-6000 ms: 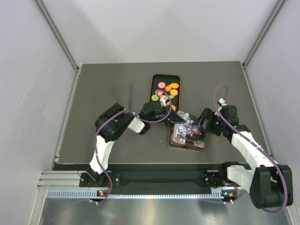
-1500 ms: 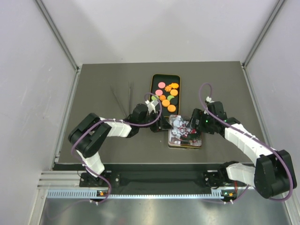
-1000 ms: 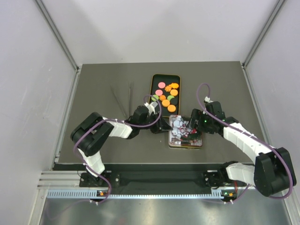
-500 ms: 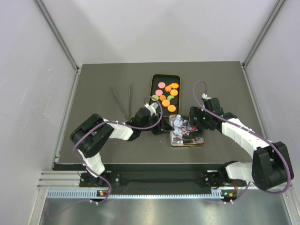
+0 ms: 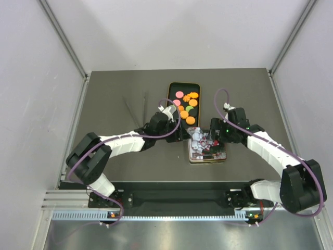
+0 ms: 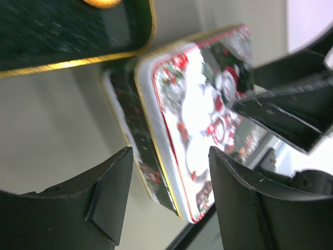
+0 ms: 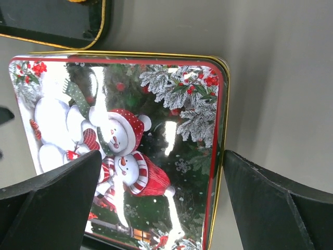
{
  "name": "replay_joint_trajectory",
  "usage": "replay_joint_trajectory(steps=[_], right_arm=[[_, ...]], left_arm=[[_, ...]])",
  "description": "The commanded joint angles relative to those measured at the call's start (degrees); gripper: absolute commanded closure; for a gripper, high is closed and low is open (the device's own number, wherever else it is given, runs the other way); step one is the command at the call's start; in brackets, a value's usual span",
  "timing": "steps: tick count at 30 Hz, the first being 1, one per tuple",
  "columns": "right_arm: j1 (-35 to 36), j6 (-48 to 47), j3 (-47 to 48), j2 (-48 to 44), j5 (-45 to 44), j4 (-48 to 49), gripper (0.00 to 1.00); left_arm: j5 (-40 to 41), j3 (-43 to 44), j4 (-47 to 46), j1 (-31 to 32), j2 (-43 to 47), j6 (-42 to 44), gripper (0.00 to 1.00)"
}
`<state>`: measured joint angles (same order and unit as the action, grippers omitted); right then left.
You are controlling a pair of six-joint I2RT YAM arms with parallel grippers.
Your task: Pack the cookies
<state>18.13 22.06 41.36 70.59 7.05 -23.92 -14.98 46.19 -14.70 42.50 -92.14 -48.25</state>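
The cookies, orange, pink and green discs, lie in an open black tray with a gold rim. In front of it sits a tin with a snowman lid lying flat on its base. My left gripper is low at the tin's left edge, open. In the left wrist view the tin's side runs between its fingers without touching them. My right gripper hovers over the lid, open, the gap between its fingers narrower than the tin's end. The tray's rim shows at top.
Two thin dark sticks lie left of the tray. Pale walls close in the dark table on three sides. The right gripper's finger reaches across the lid from the far side, close to my left one.
My left gripper has opened wider over the last second. The lid, earlier askew, now lies square on the tin. The left arm's elbow has swung down and left.
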Motion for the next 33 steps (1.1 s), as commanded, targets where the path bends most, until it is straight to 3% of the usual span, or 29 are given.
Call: replay_joint_trajectory(steps=[1, 19, 33], right_arm=[[-1.0, -1.1, 3.0, -2.5, 1.6, 0.9, 0.00], [-3.6, -1.6, 4.1, 1.5, 1.8, 3.4, 0.00], [-3.8, 0.6, 3.4, 6.6, 3.1, 8.5, 0.00]], left_arm=[[3.4, 3.8, 4.8, -1.1, 1.2, 4.1, 0.35], [-2.2, 9.4, -3.8, -4.3, -13.7, 1.2, 0.38], [0.3, 5.5, -5.3, -4.4, -18.0, -3.0, 0.59]])
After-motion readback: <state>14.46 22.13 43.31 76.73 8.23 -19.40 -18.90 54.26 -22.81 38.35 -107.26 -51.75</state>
